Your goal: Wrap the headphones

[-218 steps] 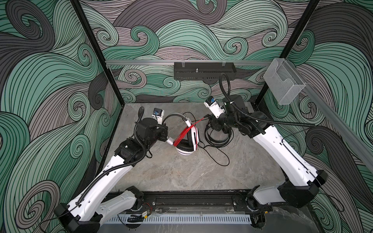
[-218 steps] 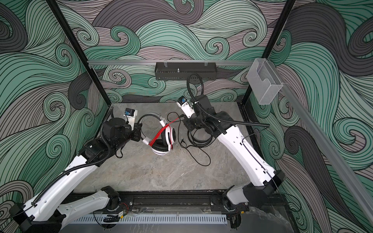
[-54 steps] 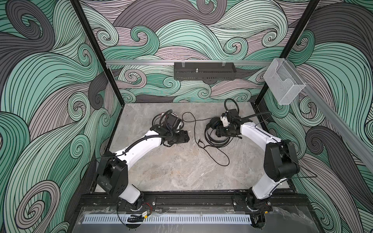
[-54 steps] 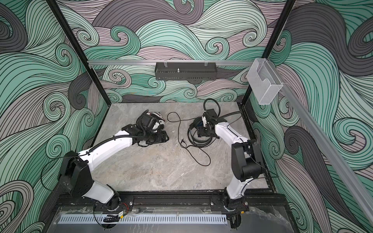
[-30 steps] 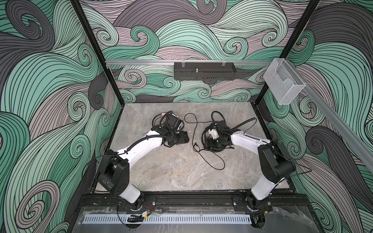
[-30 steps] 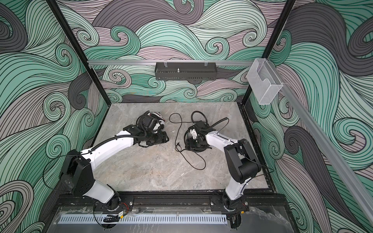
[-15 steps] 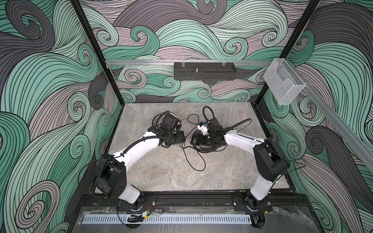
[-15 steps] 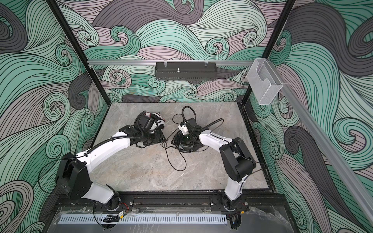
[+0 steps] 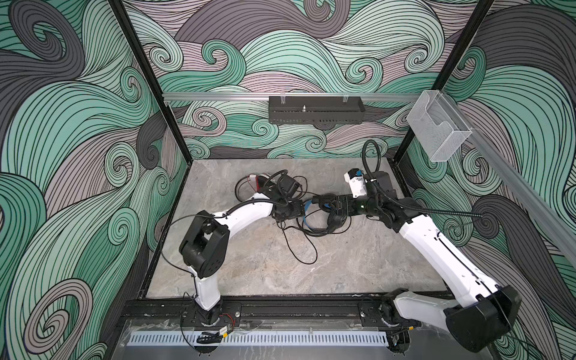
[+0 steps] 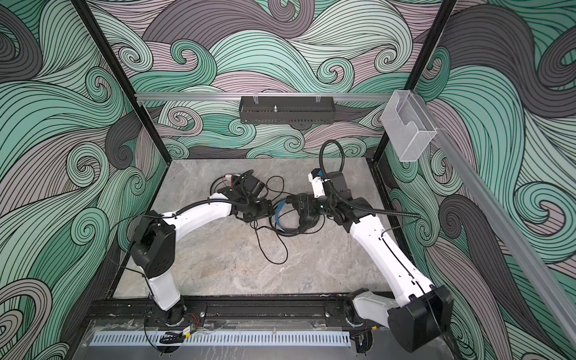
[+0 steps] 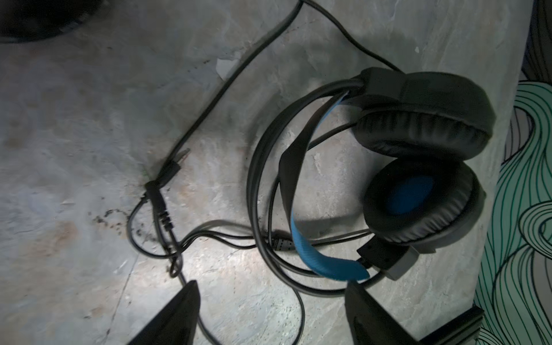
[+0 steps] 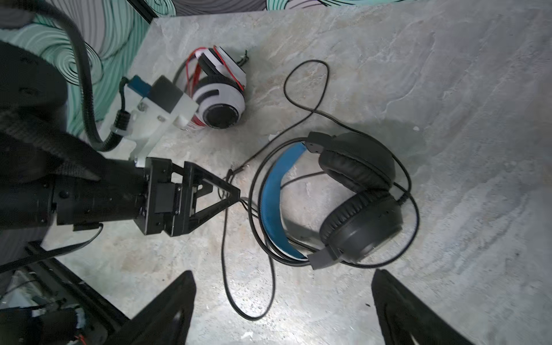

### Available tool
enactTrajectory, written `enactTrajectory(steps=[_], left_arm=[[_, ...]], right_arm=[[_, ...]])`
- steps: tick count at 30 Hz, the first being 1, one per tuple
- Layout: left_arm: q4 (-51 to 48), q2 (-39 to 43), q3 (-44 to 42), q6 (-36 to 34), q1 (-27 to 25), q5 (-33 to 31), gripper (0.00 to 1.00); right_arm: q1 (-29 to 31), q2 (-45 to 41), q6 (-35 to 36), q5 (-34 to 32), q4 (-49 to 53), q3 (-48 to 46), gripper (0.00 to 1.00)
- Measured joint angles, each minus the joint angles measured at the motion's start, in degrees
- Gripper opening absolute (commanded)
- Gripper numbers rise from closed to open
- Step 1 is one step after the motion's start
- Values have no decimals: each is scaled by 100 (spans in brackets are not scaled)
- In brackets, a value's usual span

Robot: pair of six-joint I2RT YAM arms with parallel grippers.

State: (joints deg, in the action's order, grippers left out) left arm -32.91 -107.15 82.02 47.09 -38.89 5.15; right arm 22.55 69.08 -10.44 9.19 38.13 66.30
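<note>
Lifted since 0.5 s ago, my right hand [image 12: 283, 274] hangs spread above the black, blue-banded padded headphones [image 12: 358, 194]; my left hand [image 11: 271, 283], spread too, hovers over their thin black cable [image 12: 222, 248].

Pair of robot arms, black-jointed.
White-shelled left arm [image 9: 246, 215] and right arm [image 9: 436, 246] bore ribbed black conduit [image 12: 84, 74], a white screw-fastened camera bracket [image 12: 155, 119], and a black truss-framed left gripper [image 12: 236, 193].

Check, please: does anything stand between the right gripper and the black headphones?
Nothing visible. The open right gripper faces the black headphones; only their own cable lies below it. The left gripper sits beside the headband, not between.
</note>
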Motion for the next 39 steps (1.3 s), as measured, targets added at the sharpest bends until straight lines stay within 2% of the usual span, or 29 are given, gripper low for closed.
enactTrajectory(steps=[4,8,14,19,27,31,33,39], left_arm=[[-131,-743,560,131,-125,-142,75],[-363,-1311,1058,225,-138,-240,69],[-743,-1711,1482,367,-142,-374,57],[-901,-1980,1725,437,-153,-385,55],[-1040,-2186,1967,520,-181,-435,28],[-1099,-2186,2004,459,-181,-531,19],[-1143,-2184,2028,389,-181,-636,11],[-1375,-2129,2245,-63,-208,-984,0]], right_arm=[[2,-103,166,-245,195,-289,98],[68,-175,280,-387,337,-492,98],[98,-234,350,-472,339,-507,99],[98,-232,409,-518,330,-507,99],[98,-232,450,-643,328,-507,99],[96,-232,490,-695,328,-507,99],[98,-232,516,-723,328,-507,99],[98,-251,557,-737,332,-507,99]])
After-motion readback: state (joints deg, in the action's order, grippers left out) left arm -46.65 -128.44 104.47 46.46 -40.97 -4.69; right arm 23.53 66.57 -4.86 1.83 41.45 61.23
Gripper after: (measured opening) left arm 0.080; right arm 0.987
